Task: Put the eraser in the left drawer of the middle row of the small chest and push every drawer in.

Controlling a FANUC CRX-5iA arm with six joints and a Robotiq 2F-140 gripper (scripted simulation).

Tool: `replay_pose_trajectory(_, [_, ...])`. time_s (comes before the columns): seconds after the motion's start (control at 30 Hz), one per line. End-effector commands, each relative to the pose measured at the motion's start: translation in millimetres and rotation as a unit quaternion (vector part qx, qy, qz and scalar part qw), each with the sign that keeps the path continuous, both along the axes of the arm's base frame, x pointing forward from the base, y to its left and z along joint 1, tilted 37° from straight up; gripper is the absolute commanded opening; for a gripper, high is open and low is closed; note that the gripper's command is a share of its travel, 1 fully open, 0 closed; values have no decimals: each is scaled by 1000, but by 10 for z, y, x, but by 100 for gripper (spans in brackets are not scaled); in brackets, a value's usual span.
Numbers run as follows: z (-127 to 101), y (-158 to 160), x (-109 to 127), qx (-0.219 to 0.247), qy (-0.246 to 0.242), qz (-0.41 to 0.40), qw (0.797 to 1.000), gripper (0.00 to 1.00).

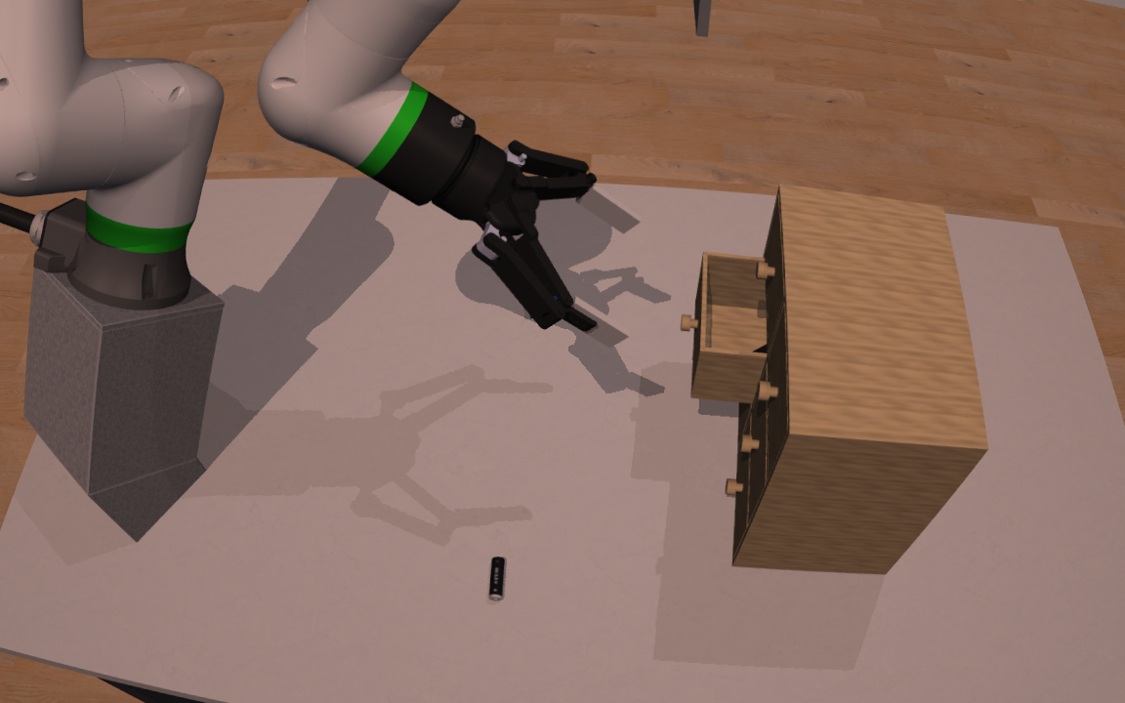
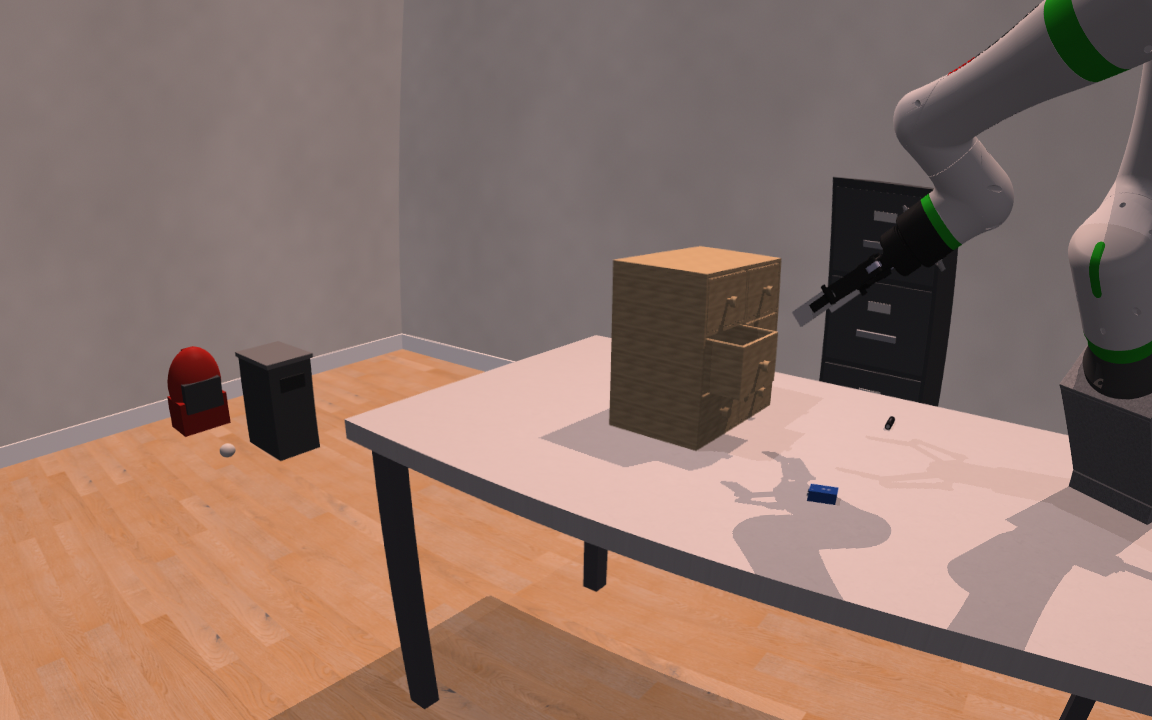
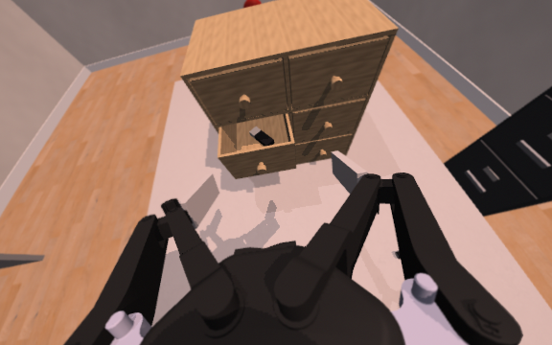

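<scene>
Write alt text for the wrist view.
An eraser lies in the pulled-out left middle drawer of a small wooden chest; its other drawers are shut. In the foreground the black gripper hangs wide open and empty, short of the chest.

My hand (image 1: pixel 586 253) is spread wide, holding nothing, above the surface (image 1: pixel 287 559), clear of the chest (image 1: pixel 872 367). 1 drawer (image 1: pixel 729 327) sticks out. Battery (image 1: pixel 496 578) lies well apart, near the surface's edge.

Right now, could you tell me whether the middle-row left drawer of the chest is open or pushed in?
Open. The drawer juts out of the chest front, with the eraser lying inside. The gripper stands apart from it, open and empty.
</scene>
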State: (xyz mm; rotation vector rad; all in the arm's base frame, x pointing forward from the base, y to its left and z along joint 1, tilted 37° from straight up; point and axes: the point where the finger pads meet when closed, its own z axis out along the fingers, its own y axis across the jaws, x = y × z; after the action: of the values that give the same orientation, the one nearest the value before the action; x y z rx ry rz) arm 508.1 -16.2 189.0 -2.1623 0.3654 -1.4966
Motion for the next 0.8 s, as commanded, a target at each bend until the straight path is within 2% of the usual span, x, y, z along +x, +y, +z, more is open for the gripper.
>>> replay_pose_trajectory(0.0, [-52, 17, -319, 0, -1, 0, 1000, 100])
replay_pose_trajectory(0.13, [-94, 33, -482, 0, -1, 0, 1000, 100])
replay_pose_trajectory(0.4, [-135, 49, -637, 0, -1, 0, 1000, 100])
replay_pose_trajectory(0.77, [-151, 55, -700, 0, -1, 0, 1000, 100])
